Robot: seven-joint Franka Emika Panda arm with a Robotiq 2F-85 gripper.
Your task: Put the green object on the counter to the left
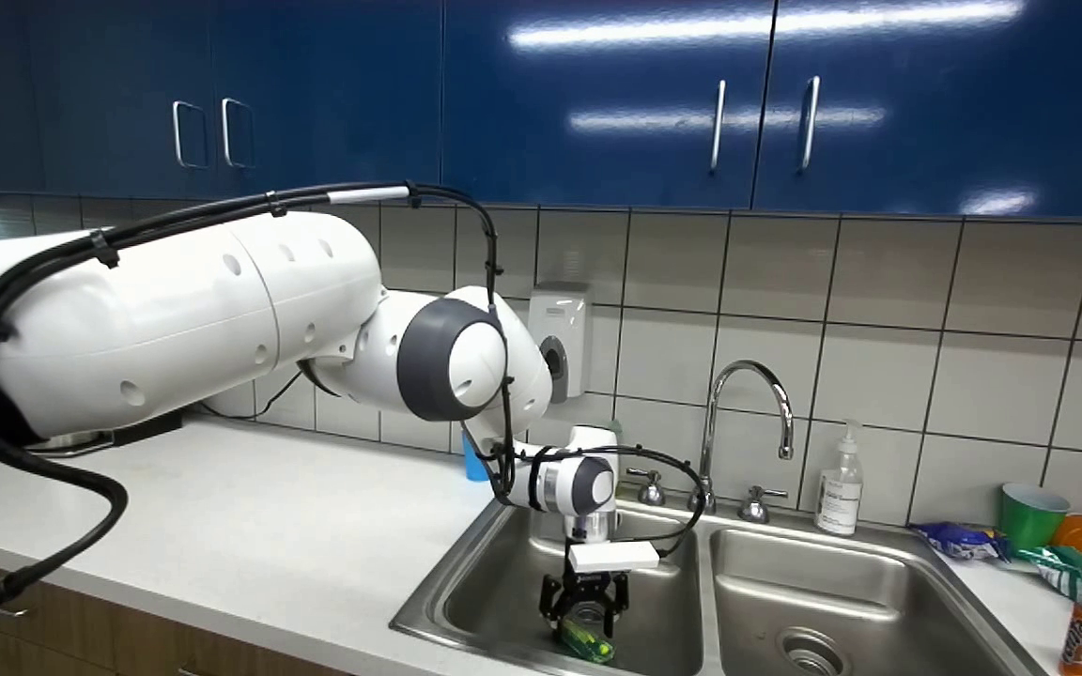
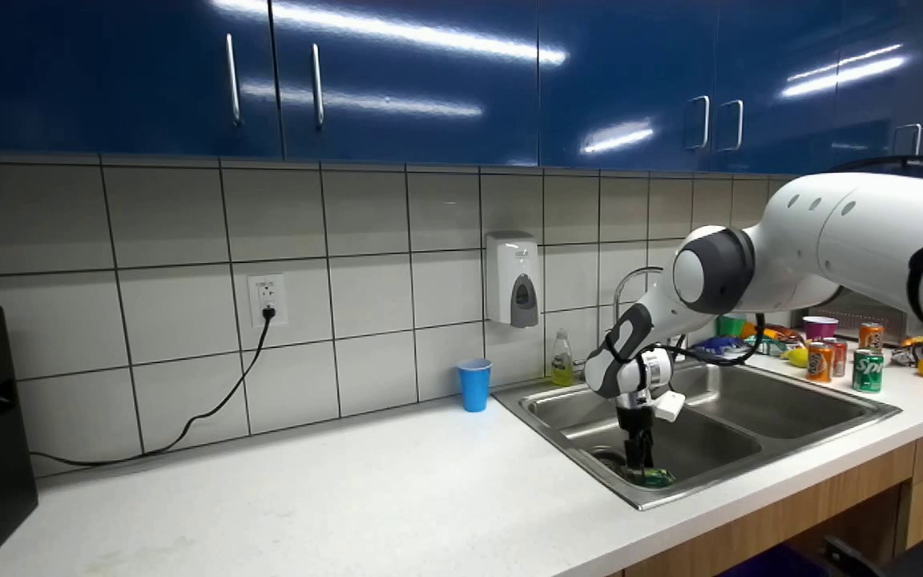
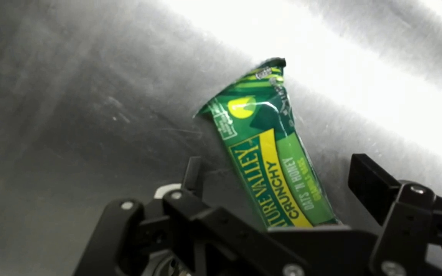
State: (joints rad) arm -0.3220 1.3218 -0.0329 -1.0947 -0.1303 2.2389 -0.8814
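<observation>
In the wrist view's centre, the green packet (image 3: 259, 153) lies in the sink (image 3: 71, 126). The hand (image 3: 277, 172), spread wide, straddles it with gaps on either side, gripping nothing. An exterior view shows the tabletop (image 2: 309, 497) at lower left.

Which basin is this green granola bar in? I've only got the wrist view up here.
Observer: In both exterior views the green granola bar is down in the left basin.
Operator: Okay, so where do I carry it?
Observer: The broad off-white counter lies to the left of the sink in both exterior views.
Operator: Anything standing there, close by?
Observer: Yes, a blue cup stands upright toward the back, beside the sink.
</observation>
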